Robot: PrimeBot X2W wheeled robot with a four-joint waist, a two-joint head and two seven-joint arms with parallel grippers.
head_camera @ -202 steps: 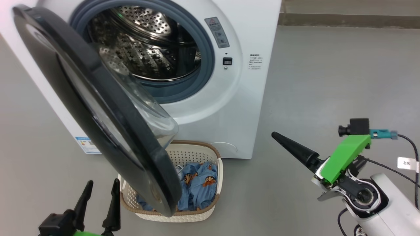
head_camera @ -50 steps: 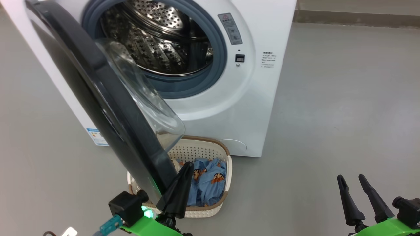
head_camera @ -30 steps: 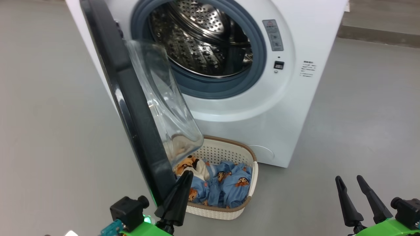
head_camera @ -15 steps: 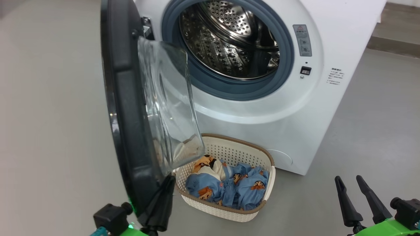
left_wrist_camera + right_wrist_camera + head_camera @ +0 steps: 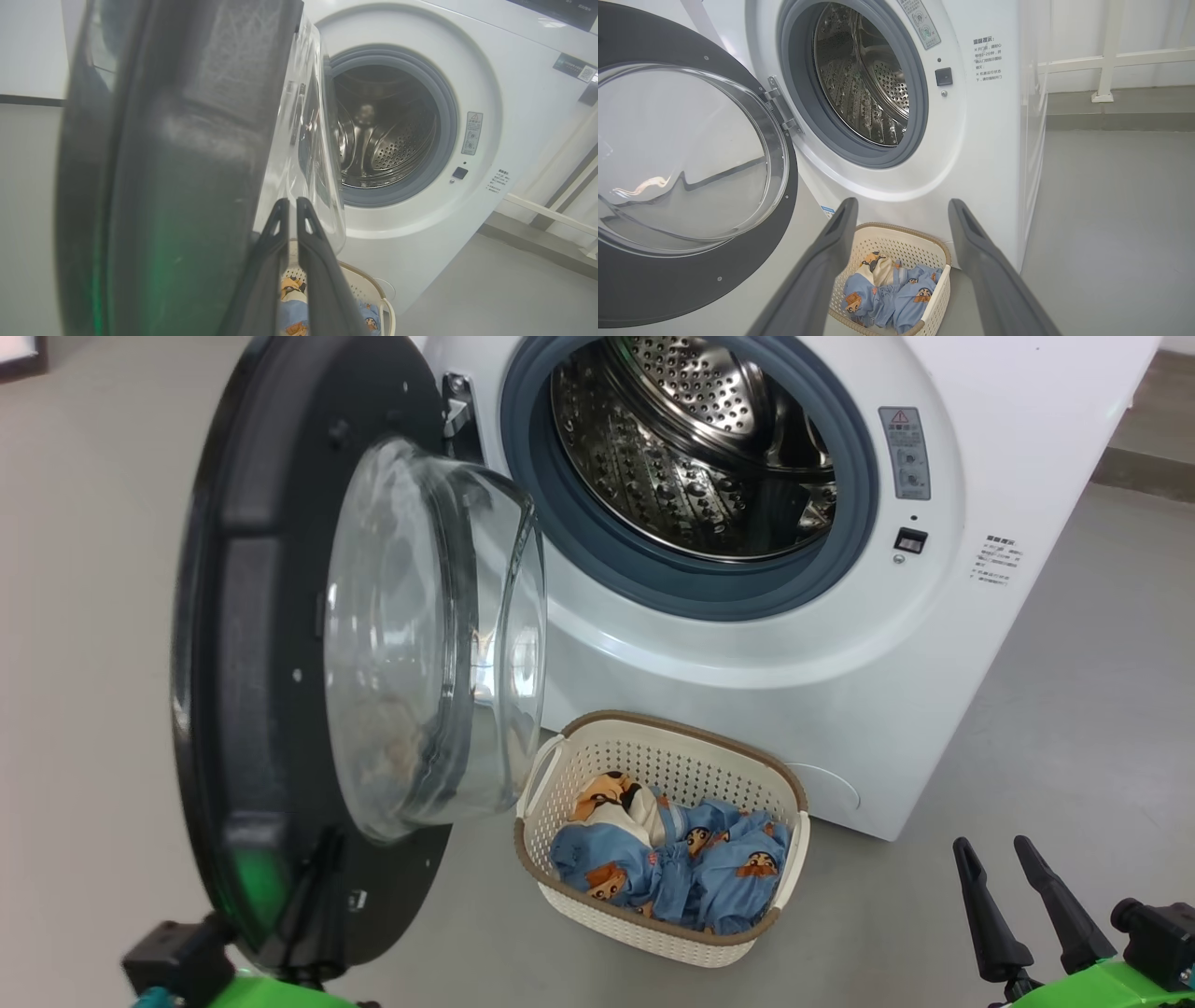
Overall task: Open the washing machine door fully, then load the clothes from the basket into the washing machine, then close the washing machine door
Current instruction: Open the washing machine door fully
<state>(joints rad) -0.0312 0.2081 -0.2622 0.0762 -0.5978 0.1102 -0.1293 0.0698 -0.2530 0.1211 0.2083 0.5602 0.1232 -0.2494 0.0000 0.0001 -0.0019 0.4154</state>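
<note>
The washing machine door point(image 5: 252, 709) has swung from edge-on half a second ago to wide open at the left of the head frame. Its glass bowl point(image 5: 420, 644) now faces the camera, and the left gripper point(image 5: 290, 205) is clenched on nothing, fingers together against the door's lower black rim. The drum point(image 5: 691, 457) at upper centre stands unobstructed, so the opening step is judged all but complete and loading is due. The clothes point(image 5: 691, 877) lie in the basket point(image 5: 653, 721) at lower centre, before the washing machine point(image 5: 747, 653); the right gripper point(image 5: 991, 847), at lower right, is spread and empty.
</note>
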